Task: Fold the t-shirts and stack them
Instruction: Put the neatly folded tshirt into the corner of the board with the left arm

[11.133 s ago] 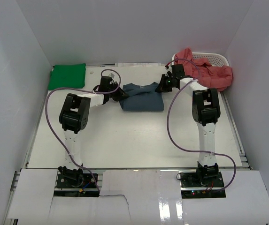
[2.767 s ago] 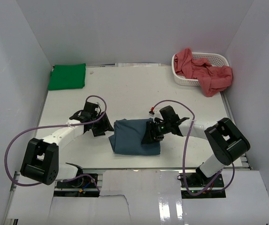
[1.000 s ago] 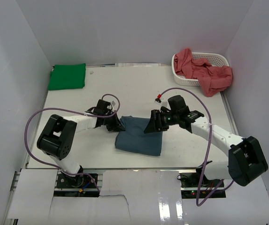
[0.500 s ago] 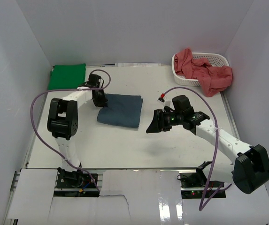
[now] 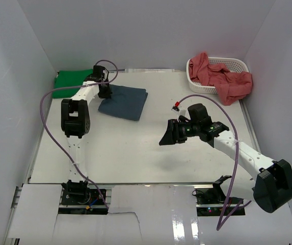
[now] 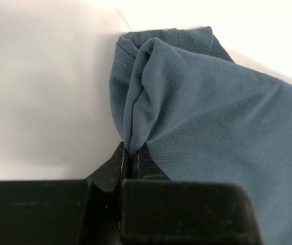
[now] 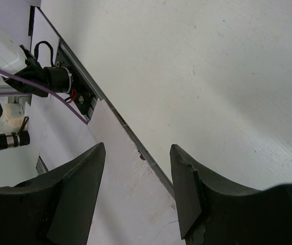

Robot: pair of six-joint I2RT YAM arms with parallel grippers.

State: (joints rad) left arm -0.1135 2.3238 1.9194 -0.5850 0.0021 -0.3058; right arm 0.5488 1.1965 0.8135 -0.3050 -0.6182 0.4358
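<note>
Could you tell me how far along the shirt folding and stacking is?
Done: the green shirt lies folded in the far-left corner. In hand: the left hand pinches the folded blue shirt beside it, not yet stacked. Left: the red shirts heaped in the basket.

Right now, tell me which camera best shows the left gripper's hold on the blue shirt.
Left wrist: the left gripper is shut on a pinched fold of the slate blue t-shirt, close up. Top external shows the whole shirt near the green t-shirt, the pinch too small to see. Right wrist shows no shirt.
</note>
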